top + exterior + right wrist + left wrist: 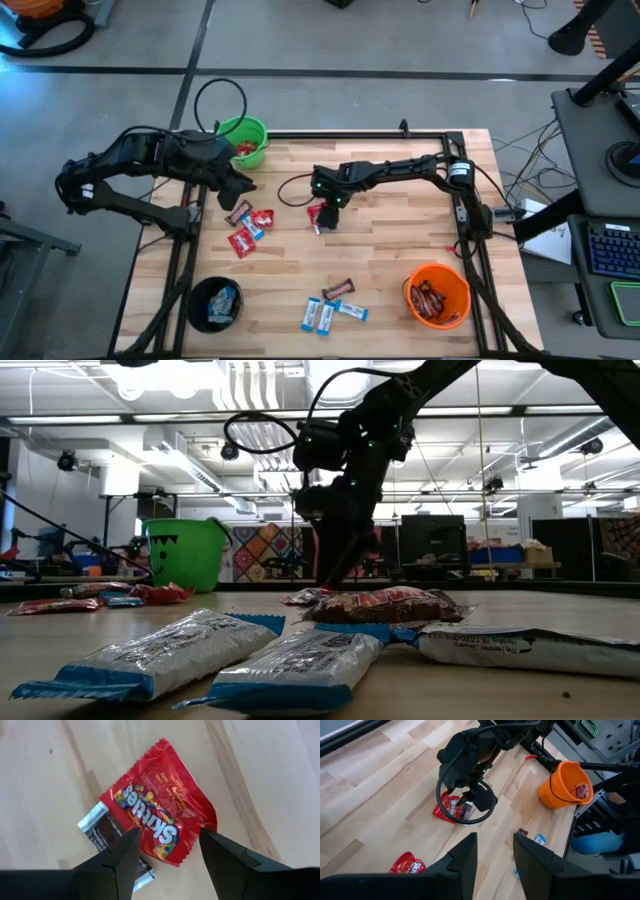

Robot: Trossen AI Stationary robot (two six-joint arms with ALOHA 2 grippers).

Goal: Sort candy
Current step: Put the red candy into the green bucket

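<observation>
Two candies under spread right gripper (167, 850) — red packet (157, 815) overlapping brown bar (107, 837).

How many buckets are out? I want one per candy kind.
3. In the high view, the green bucket is upper left, the black bucket lower left, the orange bucket lower right. None appears hidden.

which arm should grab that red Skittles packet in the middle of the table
Right. The right gripper hangs open directly over the red packet, fingers straddling it. The left gripper sits near the green bucket, farther off.
</observation>
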